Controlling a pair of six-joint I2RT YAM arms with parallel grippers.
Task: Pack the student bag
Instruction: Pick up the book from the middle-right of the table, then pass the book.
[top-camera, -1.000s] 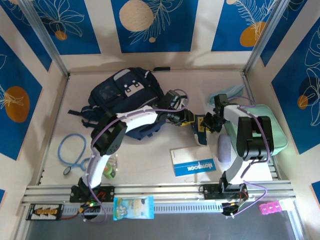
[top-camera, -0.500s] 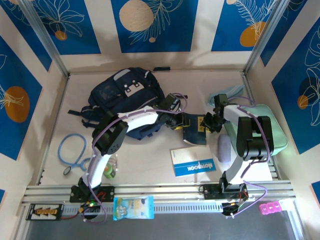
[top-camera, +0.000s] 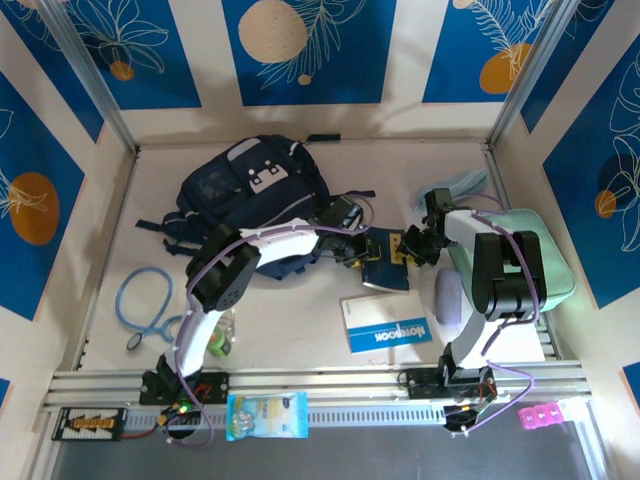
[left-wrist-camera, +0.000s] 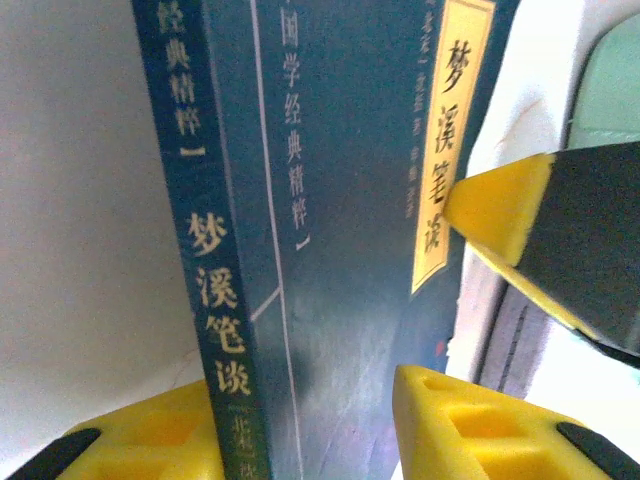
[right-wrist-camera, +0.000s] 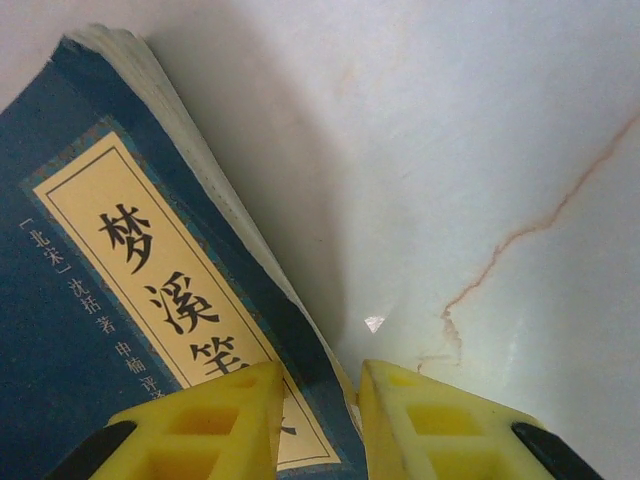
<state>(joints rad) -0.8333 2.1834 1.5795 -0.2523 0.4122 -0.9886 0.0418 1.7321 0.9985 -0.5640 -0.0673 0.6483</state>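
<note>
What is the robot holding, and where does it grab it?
A dark blue book. The left fingers clamp it at the spine. The right fingers pinch its page-side edge, near the yellow title label.

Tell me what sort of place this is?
Probably a robot test booth: two robot arms bolted to a metal rail at the table's edge, printed blue panels walling it in, and a navy backpack, a notebook and a blue book as things to handle.
</note>
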